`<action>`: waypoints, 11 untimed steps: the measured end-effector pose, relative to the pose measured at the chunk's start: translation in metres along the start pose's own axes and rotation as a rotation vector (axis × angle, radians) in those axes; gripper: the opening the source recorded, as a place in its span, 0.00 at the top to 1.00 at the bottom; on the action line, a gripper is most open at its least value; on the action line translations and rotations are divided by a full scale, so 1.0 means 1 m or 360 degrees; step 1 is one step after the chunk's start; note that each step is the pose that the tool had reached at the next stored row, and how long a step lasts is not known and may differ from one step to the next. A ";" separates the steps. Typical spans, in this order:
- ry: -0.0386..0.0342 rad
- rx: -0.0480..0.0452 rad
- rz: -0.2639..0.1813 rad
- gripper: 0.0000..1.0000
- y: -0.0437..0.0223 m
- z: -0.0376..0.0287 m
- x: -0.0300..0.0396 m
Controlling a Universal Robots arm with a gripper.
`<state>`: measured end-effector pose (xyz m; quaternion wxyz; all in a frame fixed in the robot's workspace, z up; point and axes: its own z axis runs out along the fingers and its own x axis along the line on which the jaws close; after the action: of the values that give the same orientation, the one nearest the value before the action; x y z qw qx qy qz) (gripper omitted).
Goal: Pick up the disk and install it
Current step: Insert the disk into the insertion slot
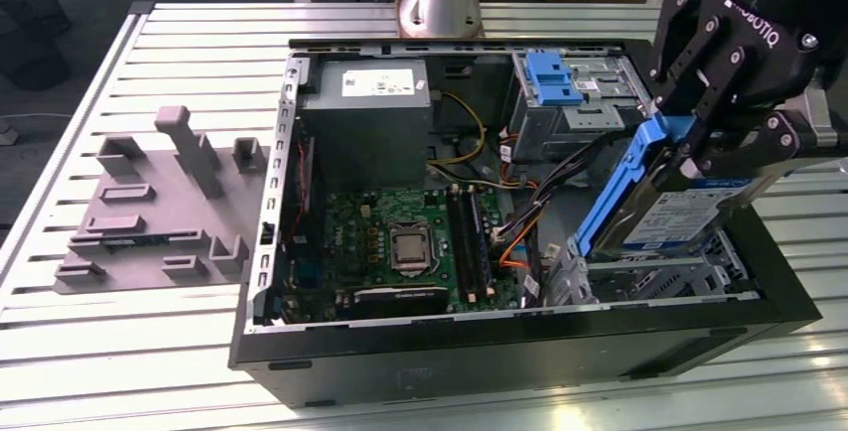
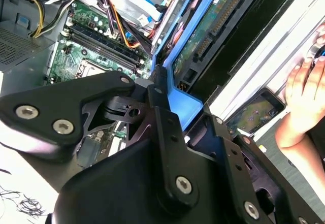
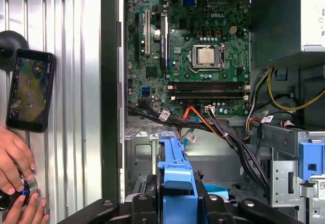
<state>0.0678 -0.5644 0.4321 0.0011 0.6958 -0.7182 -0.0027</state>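
The disk (image 1: 678, 211), a silver drive with a white-and-blue label in a blue plastic frame (image 1: 621, 188), hangs tilted on edge over the drive bay (image 1: 649, 277) at the front corner of the open computer case (image 1: 530, 347), on the exterior view's right. My gripper (image 1: 700, 145) is shut on the disk's upper end, its black fingers clamping the blue frame. In the second wrist view the disk's green circuit-board underside (image 2: 213, 31) points down into the case beyond my gripper (image 2: 157, 94). The first wrist view has the frame's blue edge (image 3: 175, 173) above the metal bay floor (image 3: 144, 150).
Inside the case lie the motherboard (image 1: 397, 242), a grey power-supply box (image 1: 368, 103), a bundle of cables (image 1: 543, 198) beside the bay, and a blue bracket (image 1: 554, 78) at the back. A grey fixture plate (image 1: 159, 203) lies on the slatted table. A person's hand (image 3: 12, 163) and a phone (image 3: 29, 89) lie beside the case.
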 end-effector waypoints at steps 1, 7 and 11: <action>0.0000 0.0000 0.0000 0.64 0.0000 0.0007 0.0000; 0.0000 0.0000 0.0000 0.64 0.0000 0.0011 0.0000; 0.0000 0.0000 0.0000 0.64 0.0000 0.0011 0.0000</action>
<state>0.0678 -0.5644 0.4310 0.0011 0.6958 -0.7182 -0.0026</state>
